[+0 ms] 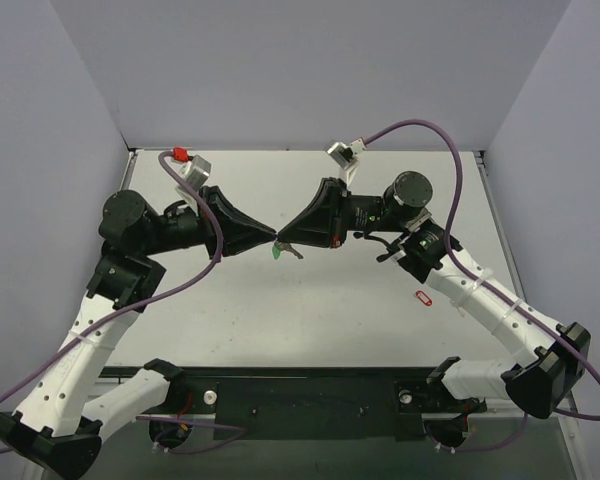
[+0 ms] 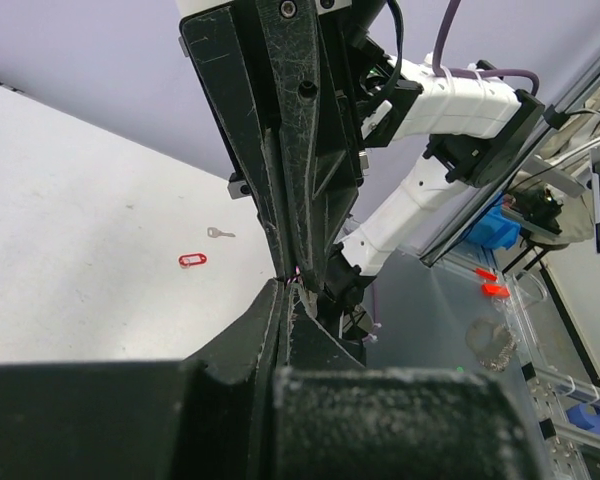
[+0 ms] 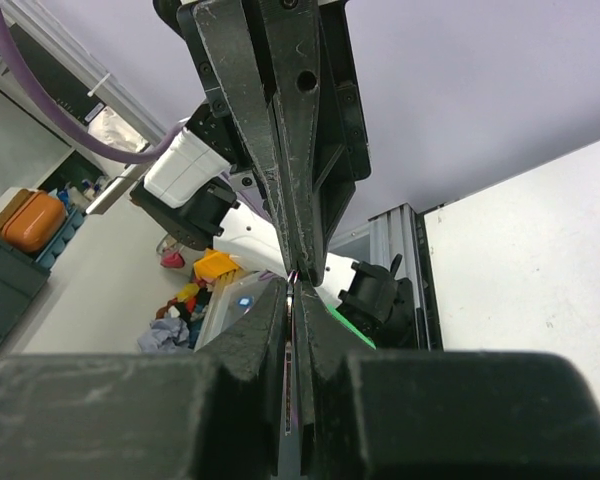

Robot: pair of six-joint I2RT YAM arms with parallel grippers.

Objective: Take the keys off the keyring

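Table (image 1: 330, 330) lies pale beneath both arms, which reach inward and meet tip to tip above its middle. Left gripper (image 1: 269, 236) and right gripper (image 1: 284, 238) point straight at each other, nose to nose. Both sets of jaws are clenched: each wrist view shows its own fingers pressed together with only a hairline between them. What they pinch is a key on a green fob.

Red oval (image 1: 424, 297) rests on the table well off to the right gripper's side of the jaws, back past that arm's wrist, and plays no part here. The left wrist view shows a loose key (image 2: 220, 233) lying just beside it.

Keyring (image 1: 277, 253), a green fob, sits just below the point where the jaws meet, on their near side. Key (image 1: 294, 252) touches the fob and runs from it toward the right gripper, under that gripper's fingers. Its long axis lies roughly along the line the two grippers share.

By that layout the right jaws are nearer the key and the left jaws nearer the fob. The next move probably turns on drawing the two apart along that shared line without either pinch slipping.
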